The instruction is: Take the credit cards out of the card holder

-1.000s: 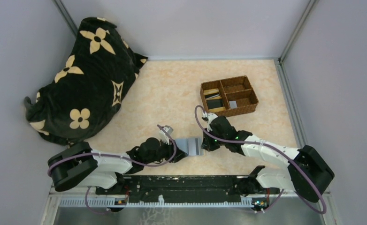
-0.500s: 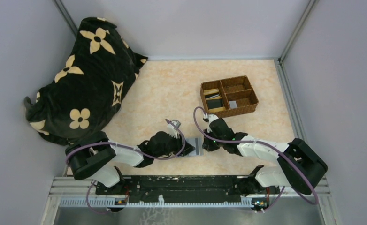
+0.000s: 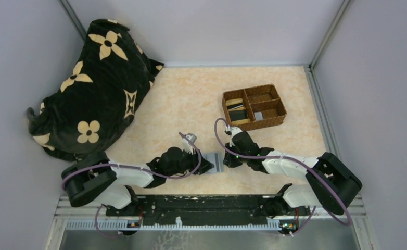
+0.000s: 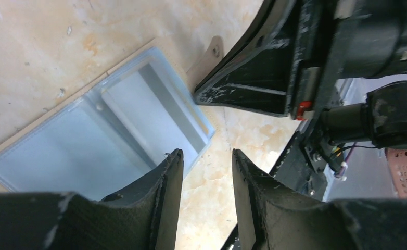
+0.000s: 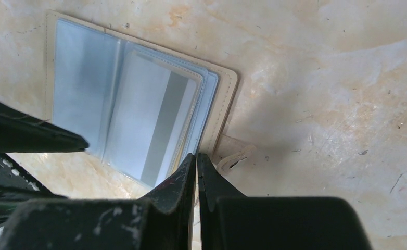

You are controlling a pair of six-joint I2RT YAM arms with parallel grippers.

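Card holder (image 3: 215, 162) is lying open at the table's (image 3: 191, 104) 6 o'clock, a credit card (image 5: 154, 125) sitting in its sleeve, with the left pincer (image 4: 207, 156) hovering jaws apart at its 9 o'clock and the right pincer (image 5: 196, 159) resting tips together, gripping the holder's edge, at 3 o'clock: the pinned holder is probably safe from sliding with any tug.

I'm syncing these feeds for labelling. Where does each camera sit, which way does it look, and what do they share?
Top external: fixed above and behind the arms, looking down on the table; both arms show, bases at bottom.
Left wrist: wrist-mounted, looking down past the open left claw at the card holder, with the right claw opposite.
Right wrist: wrist-mounted, looking down past its own shut claw at the holder's corner and a striped card.
Shared: all three show the card holder.
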